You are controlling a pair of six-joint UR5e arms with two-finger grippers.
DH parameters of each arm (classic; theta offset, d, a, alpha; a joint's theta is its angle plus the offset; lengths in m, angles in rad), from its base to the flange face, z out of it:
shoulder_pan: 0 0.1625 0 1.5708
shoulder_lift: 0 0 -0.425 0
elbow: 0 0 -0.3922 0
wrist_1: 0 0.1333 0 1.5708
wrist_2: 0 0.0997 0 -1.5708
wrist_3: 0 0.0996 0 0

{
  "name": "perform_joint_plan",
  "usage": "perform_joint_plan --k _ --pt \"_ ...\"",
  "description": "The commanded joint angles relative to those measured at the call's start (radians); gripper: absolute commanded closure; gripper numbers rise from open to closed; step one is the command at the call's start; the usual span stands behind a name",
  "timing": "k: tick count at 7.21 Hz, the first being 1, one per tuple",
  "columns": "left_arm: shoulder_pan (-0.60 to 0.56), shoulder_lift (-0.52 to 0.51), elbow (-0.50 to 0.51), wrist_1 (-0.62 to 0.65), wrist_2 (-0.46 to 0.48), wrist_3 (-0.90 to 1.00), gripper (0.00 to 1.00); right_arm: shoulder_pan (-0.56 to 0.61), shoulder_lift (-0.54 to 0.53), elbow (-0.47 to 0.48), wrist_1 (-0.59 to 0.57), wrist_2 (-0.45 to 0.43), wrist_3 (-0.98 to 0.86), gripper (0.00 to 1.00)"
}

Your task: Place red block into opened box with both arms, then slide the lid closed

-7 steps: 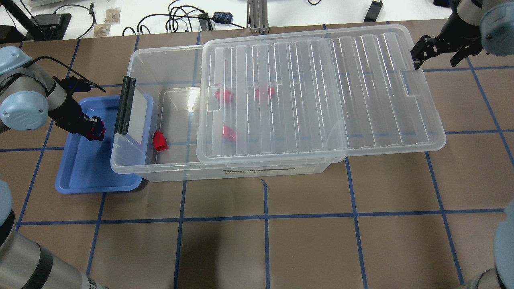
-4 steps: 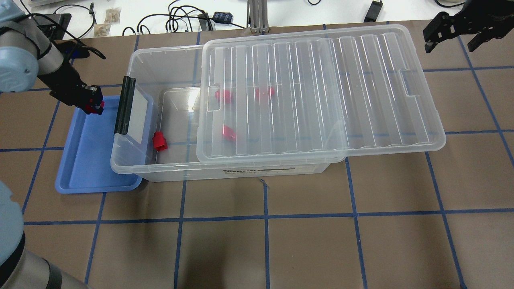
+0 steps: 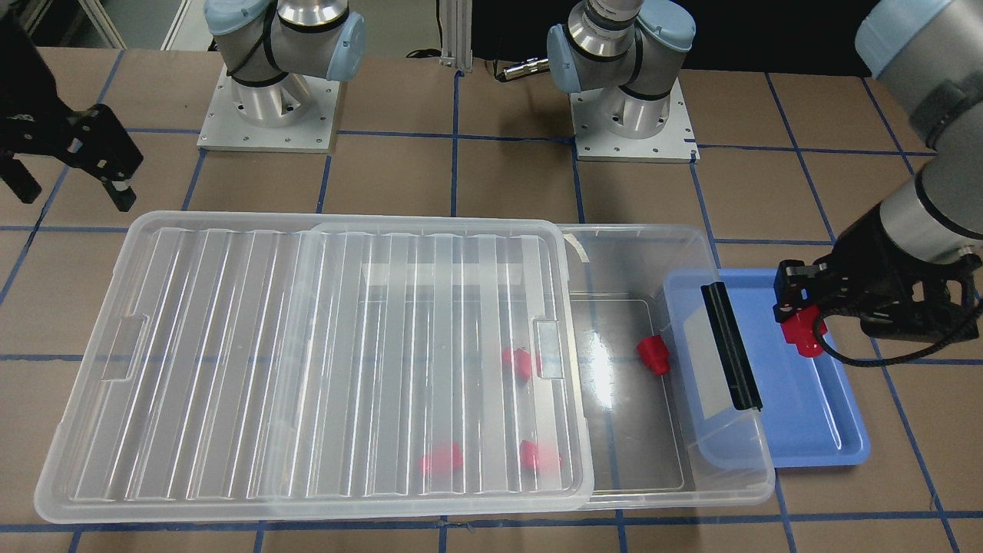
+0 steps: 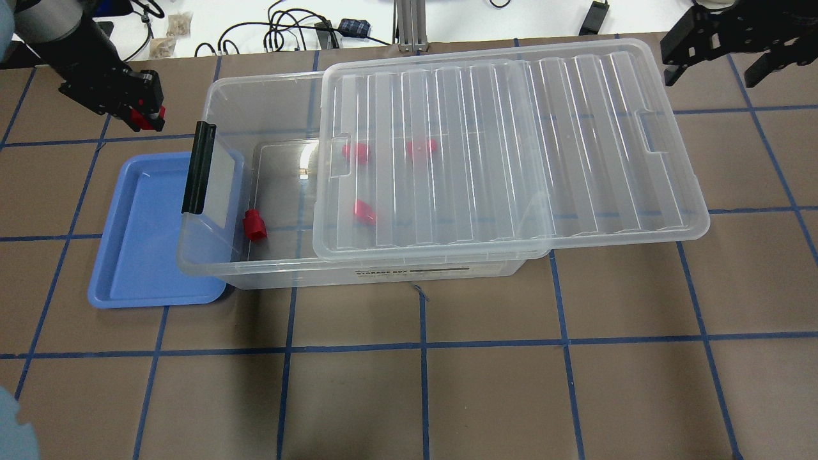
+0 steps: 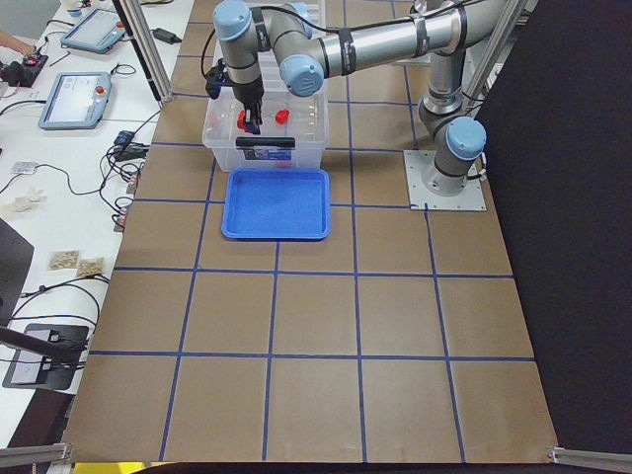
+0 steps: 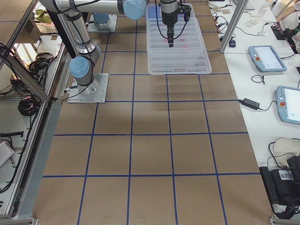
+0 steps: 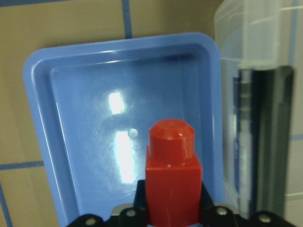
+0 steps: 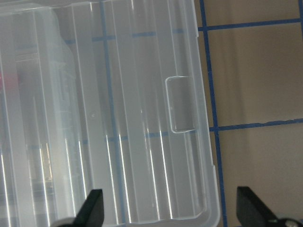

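My left gripper (image 4: 147,114) is shut on a red block (image 3: 800,335), held in the air over the blue tray (image 4: 147,255) just outside the box's latch end. The left wrist view shows the block (image 7: 170,170) upright between the fingers, stub end outward. The clear box (image 4: 268,80) is open at that end, and its ribbed lid (image 4: 511,147) is slid toward my right side, overhanging the far end. One more red block (image 4: 255,225) lies in the uncovered part and three show through the lid. My right gripper (image 4: 712,70) hangs open above the lid's far corner, holding nothing.
The black latch bar (image 4: 199,167) stands on the box end that overlaps the blue tray (image 3: 814,422). Cables and small items lie on the white bench (image 4: 275,29) beyond the table. Brown table surface with blue tape lines (image 4: 422,345) stretches in front of the box.
My left gripper has risen out of the blue tray with the red block and moved toward the far side. The right gripper has shifted a little up and away from the lid's notch.
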Motion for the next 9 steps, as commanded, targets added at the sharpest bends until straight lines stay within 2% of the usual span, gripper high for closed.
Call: perform_joint_plan --k 1,2,5,9 --pt "-0.12 -0.022 -0.012 0.029 -0.009 -0.155 1.0 0.125 0.024 -0.008 -0.013 -0.014 0.144 0.0" --pt "-0.137 -0.036 -0.044 0.056 -0.009 -0.168 1.0 0.148 0.039 -0.025 -0.01 -0.011 0.177 0.0" --pt "-0.148 -0.054 -0.226 0.267 -0.014 -0.166 1.0 0.182 0.058 -0.034 -0.011 -0.012 0.232 0.0" --pt "-0.146 -0.141 -0.259 0.301 -0.044 -0.162 1.0 0.182 0.059 -0.034 -0.017 -0.012 0.231 0.0"
